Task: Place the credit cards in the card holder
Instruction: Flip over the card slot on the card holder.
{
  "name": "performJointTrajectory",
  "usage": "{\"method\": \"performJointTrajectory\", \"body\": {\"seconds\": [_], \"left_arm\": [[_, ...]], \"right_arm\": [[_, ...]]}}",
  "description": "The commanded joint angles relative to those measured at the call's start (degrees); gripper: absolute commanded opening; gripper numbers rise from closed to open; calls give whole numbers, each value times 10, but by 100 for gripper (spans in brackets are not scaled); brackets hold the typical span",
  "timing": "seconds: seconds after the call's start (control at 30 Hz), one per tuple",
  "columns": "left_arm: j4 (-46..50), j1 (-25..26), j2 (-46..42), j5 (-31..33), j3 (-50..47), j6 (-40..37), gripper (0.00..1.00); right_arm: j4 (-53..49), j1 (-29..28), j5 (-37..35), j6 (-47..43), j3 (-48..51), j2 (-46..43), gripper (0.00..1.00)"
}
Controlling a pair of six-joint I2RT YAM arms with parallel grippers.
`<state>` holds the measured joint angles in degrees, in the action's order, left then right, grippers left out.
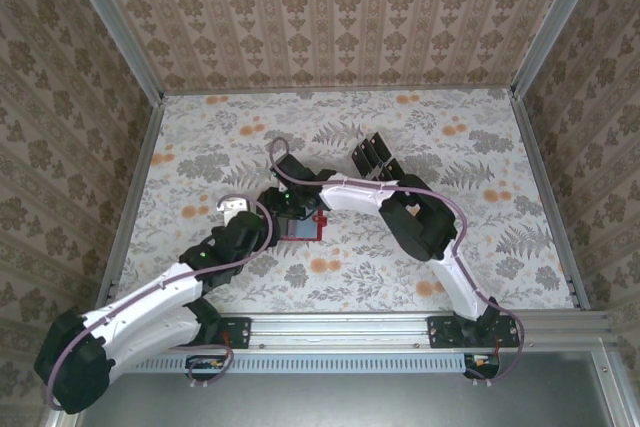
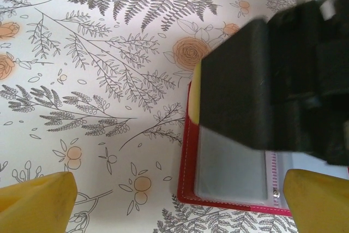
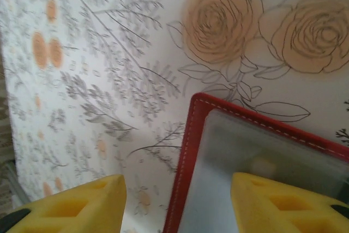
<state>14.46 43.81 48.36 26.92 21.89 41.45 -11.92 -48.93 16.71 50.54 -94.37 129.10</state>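
From above, my left arm (image 1: 235,237) and right arm (image 1: 350,192) cover most of the wallet (image 1: 303,237), leaving some red edge and clear sleeve. The dark upright things (image 1: 375,157) behind are too small to name. At my left wrist, the right arm's black body hides the wallet's top. At my right wrist, the wallet runs off the bottom and right edges, its clear pocket (image 3: 256,156) blurred.

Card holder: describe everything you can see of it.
The card holder is a red, leather-like wallet with white stitching along its rounded edge. It lies open and flat on the floral table, showing a clear plastic sleeve inside and a small metal stud near one corner. The right gripper hangs over it with jaws apart, one yellow finger above the sleeve; whether that finger touches it cannot be told.
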Motion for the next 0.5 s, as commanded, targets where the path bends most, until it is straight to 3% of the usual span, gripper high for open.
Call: {"method": "performJointTrajectory", "body": {"seconds": [0.0,0.3,0.47], "left_arm": [[15,-3,-14,12,-6,16,99],[8,-4,-5,12,-8,21,99],[7,-16,22,3,15,-3,99]], "right_arm": [[-31,1,0,-22,-16,12,54],[-10,22,35,-88,20,-94,54],[-114,58,-34,-166,50,-191,54]]}}
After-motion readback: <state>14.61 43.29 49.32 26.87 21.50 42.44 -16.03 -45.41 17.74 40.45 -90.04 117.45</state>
